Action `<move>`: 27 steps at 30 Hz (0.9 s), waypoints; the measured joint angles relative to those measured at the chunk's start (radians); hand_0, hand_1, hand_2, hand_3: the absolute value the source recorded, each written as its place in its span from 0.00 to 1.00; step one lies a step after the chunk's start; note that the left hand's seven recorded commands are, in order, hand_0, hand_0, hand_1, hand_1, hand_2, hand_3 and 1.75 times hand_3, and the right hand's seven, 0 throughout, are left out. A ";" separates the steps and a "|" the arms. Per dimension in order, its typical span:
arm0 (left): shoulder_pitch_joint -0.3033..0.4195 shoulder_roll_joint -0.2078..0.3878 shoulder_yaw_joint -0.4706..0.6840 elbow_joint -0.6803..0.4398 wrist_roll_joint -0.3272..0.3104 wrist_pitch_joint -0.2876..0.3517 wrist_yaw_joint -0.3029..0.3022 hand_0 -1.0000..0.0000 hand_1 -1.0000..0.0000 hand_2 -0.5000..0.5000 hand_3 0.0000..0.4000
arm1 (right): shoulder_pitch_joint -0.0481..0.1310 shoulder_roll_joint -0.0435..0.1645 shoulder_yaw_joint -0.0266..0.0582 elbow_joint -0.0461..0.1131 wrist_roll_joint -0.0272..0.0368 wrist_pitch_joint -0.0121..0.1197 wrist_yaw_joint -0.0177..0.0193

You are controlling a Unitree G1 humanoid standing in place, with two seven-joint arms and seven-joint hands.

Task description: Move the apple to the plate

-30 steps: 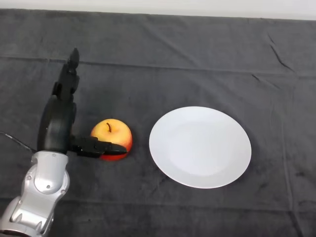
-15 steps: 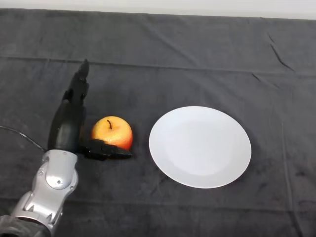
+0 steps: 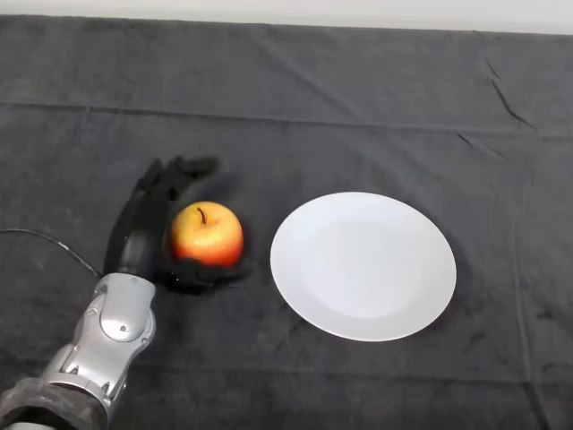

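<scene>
On the table (image 3: 358,81): dark cloth over the whole top, with two things only, both in the near half.
Apple (image 3: 208,235): red and yellow, stem up, resting on the cloth just left of the plate, a narrow dark strip of cloth between them; not lifted as far as can be judged.
Plate (image 3: 363,266): white, round, nothing on it, to the right of the apple.
Left hand (image 3: 139,233): black, half open around the apple from the left side; fingers (image 3: 183,167) curling round the far side, thumb (image 3: 201,275) under the near side, palm against the left flank.
Grip: still closing on the fruit, the fingers standing apart from it on the far side.
Done: approach, by the look of it.
Left: closing fully round the apple, lifting, carrying a short way to the right, setting down on the plate, opening.
Progress: probably early, less than half.
Around: only creases in the cloth at the far right, well apart from the route.
In the way: nothing between apple and plate; only the low plate rim to clear.
</scene>
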 measured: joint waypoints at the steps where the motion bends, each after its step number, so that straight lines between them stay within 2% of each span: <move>1: -0.001 0.000 0.000 0.000 0.000 0.000 -0.002 0.00 0.00 0.50 1.00 | 0.000 0.000 0.0001 0.000 0.0017 0.000 0.0000; 4: -0.006 0.000 0.000 0.000 0.000 0.000 -0.009 0.00 0.00 0.50 1.00 | 0.000 0.000 0.0002 0.000 0.0048 0.000 0.0000; 22: -0.028 0.001 0.000 0.000 0.012 -0.035 -0.011 0.00 0.00 0.50 1.00 | 0.000 0.000 0.0012 0.000 0.0051 0.000 0.0000; 24: -0.062 -0.008 -0.007 0.000 0.015 -0.015 -0.012 0.00 0.00 0.50 1.00 | 0.001 -0.005 0.0009 0.000 0.0060 -0.001 -0.0003; 27: -0.101 -0.015 -0.017 -0.009 0.023 0.062 -0.011 0.00 0.00 0.50 1.00 | -0.004 -0.004 0.0042 -0.003 0.0050 0.000 0.0009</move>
